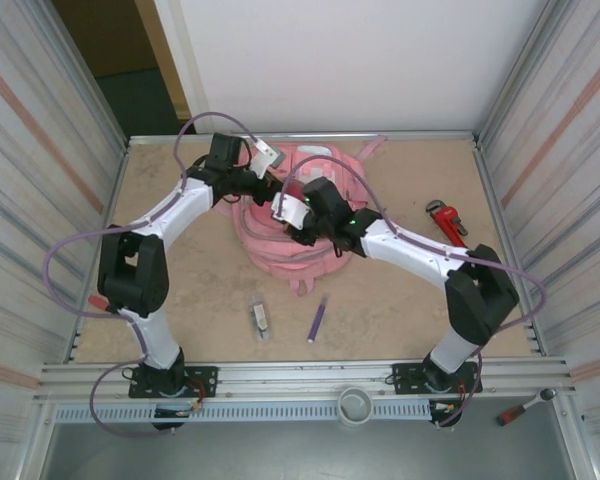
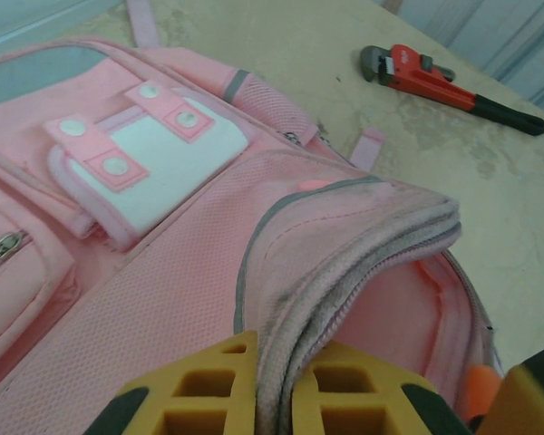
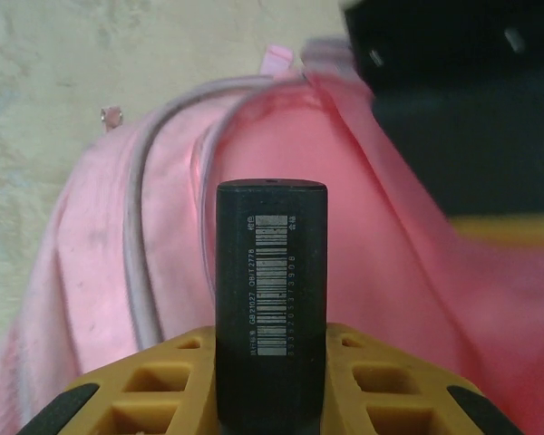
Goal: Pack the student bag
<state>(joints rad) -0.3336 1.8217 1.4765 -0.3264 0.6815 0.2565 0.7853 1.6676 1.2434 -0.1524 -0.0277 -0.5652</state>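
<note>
Fingers (image 2: 199, 385) of your left gripper (image 2: 274, 394) are clamping the student bag (image 1: 272, 250), pinching the grey-piped zip edge of an open pocket mouth between the yellow pads. In the top view that gripper is working at the bag's left side. The bag is lying flat at the middle of the table (image 1: 180, 290), toward the far edge. Its white front patch is facing up just beyond the pinched edge in the left wrist view.

Nearer your arm bases, on bare table in front of the bag and well apart from both grippers, a small grey item (image 1: 262, 318) is lying near a purple pen (image 1: 318, 320), the two not touching.

Your right gripper (image 3: 272, 349) is gripping a black block (image 3: 272, 263) bearing a barcode label. It is holding the block upright over the bag's pink fabric, near the bag's middle in the top view. Whether the block is touching the fabric cannot be told.

Farther right, a red pipe wrench (image 1: 447, 220) is lying on the table, apart from the bag.
</note>
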